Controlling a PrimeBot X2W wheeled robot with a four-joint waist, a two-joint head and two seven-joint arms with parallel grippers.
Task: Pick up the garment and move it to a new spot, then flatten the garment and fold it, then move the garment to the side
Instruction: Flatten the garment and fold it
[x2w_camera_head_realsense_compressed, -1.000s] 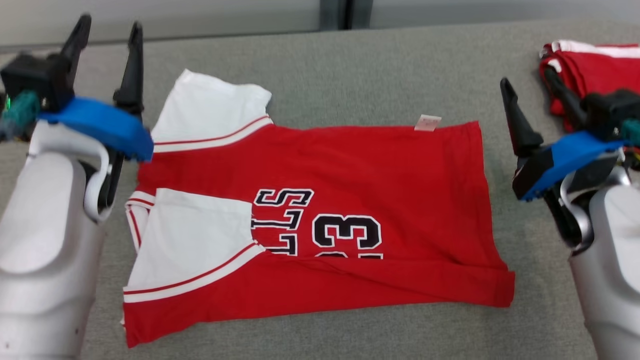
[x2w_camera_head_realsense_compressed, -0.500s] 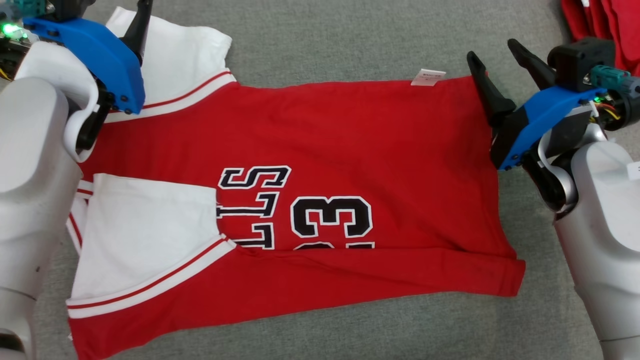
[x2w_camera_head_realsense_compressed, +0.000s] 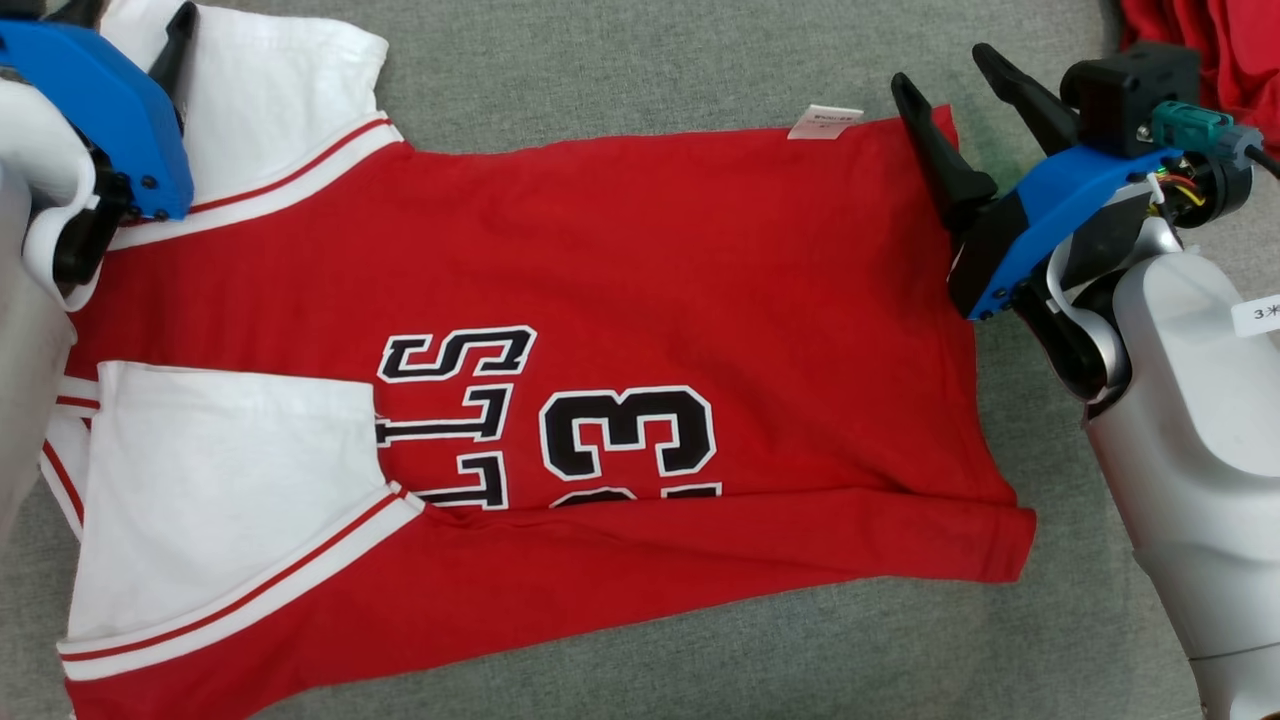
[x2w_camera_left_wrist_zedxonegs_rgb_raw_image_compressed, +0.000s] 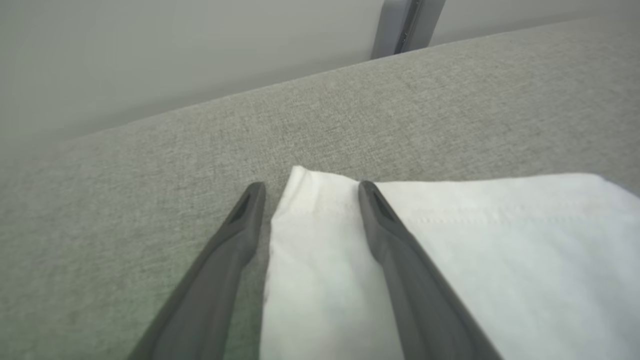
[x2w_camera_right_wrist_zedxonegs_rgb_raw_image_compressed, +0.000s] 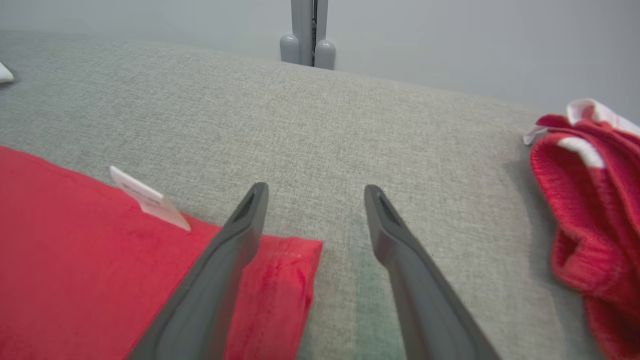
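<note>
The garment (x2w_camera_head_realsense_compressed: 600, 250), a red jersey with white sleeves and black lettering, lies flat on the grey fabric surface (x2w_camera_head_realsense_compressed: 620, 70), its near long edge folded over. My left gripper (x2w_camera_head_realsense_compressed: 130, 12) hangs open at the far left. In the left wrist view the left gripper (x2w_camera_left_wrist_zedxonegs_rgb_raw_image_compressed: 310, 187) straddles the corner of the white sleeve (x2w_camera_left_wrist_zedxonegs_rgb_raw_image_compressed: 500, 250), one finger over the cloth and one beside it. My right gripper (x2w_camera_head_realsense_compressed: 942, 65) stands open at the far right hem corner. In the right wrist view the right gripper (x2w_camera_right_wrist_zedxonegs_rgb_raw_image_compressed: 315, 189) spans that red corner (x2w_camera_right_wrist_zedxonegs_rgb_raw_image_compressed: 295, 260), near the white label (x2w_camera_right_wrist_zedxonegs_rgb_raw_image_compressed: 150, 200).
A pile of other red and white garments (x2w_camera_head_realsense_compressed: 1220, 50) lies at the far right, also in the right wrist view as a bunched red heap (x2w_camera_right_wrist_zedxonegs_rgb_raw_image_compressed: 590, 200). A pale wall with a grey post (x2w_camera_right_wrist_zedxonegs_rgb_raw_image_compressed: 307, 30) rises behind the surface's far edge.
The head camera has tipped down and closer, shifting the whole picture. Both open grippers have come inward over the garment's far corners, the left onto the white sleeve, the right onto the hem corner.
</note>
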